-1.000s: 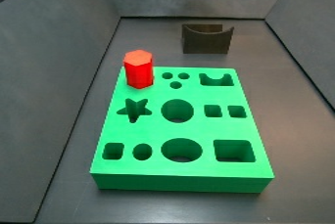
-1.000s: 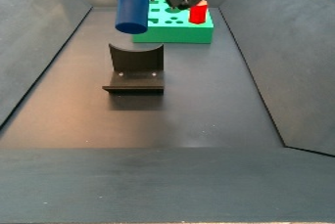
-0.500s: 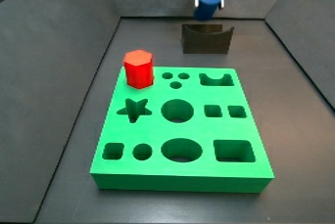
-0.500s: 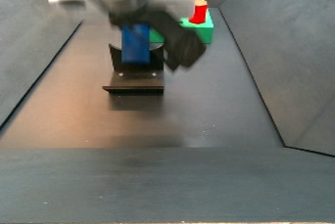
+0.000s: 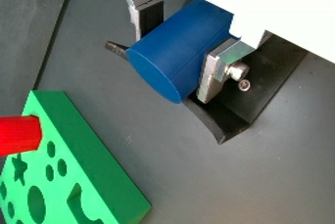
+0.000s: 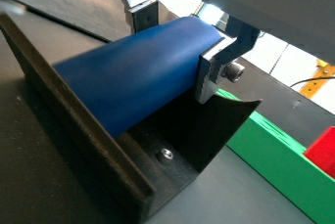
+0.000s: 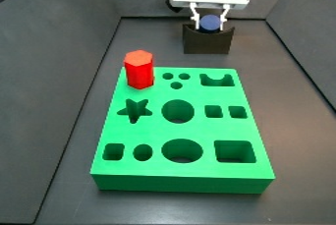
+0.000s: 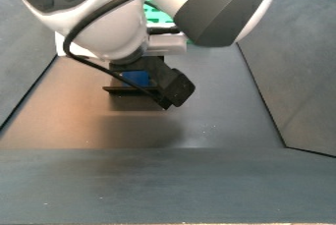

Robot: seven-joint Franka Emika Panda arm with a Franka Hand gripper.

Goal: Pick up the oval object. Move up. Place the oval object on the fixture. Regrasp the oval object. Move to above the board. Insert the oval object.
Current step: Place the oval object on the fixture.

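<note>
Over the fixture (image 6: 124, 164): gripper (image 5: 183, 42) clamped on the oval object (image 5: 177, 52), lying in the notch.

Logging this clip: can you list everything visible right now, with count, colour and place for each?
oval object: one, dark blue, between the gripper's fingers at the fixture's notch.
fixture: one, dark, beyond the board's far end.
board: one, bright green, on the floor's middle.
red peg: one, red, upright at the board's far left corner.
floor: dark grey.
gripper: one, silver fingers, lowered onto the fixture, closed on the oval object.
</note>
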